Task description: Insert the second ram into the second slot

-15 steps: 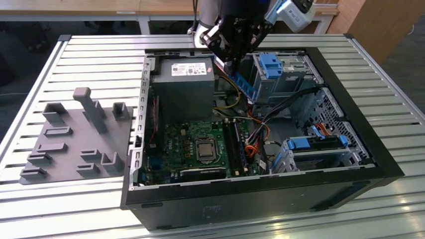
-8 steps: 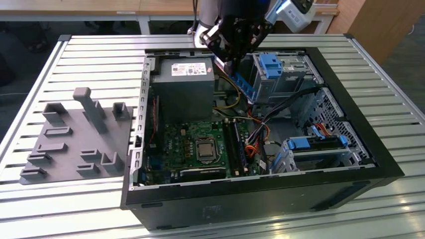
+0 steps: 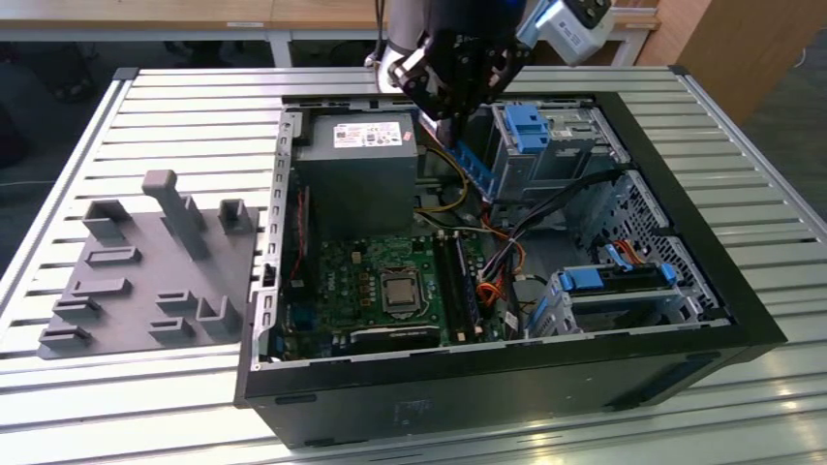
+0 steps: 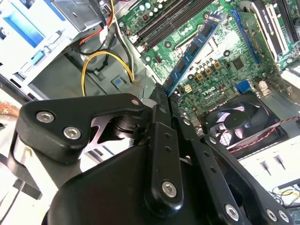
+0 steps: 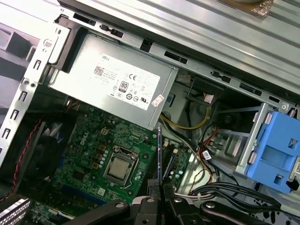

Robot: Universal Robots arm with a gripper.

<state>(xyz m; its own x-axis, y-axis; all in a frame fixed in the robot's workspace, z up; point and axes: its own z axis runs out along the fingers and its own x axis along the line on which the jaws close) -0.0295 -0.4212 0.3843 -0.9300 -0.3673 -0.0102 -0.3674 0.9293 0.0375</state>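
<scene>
Exterior view overlooks the computer case (image 3: pixel 517 380) from above; both wrist views, beside the gripper (image 5: pixel 158 183), closely share its motherboard (image 5: pixel 86 145).

Matt black metal pincer (image 4: pixel 161 93), glossy blue second ram (image 4: pixel 197 44), dull grey metal power supply (image 5: pixel 112 75)

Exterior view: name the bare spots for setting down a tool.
Bare slatted table beyond the grey fixture tray and nearer than it, beside the case. Crowded: cables between motherboard and drive bays, below the hand holding the second ram.

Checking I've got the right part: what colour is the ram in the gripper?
The ram is blue, clearest in the second wrist view.
</scene>
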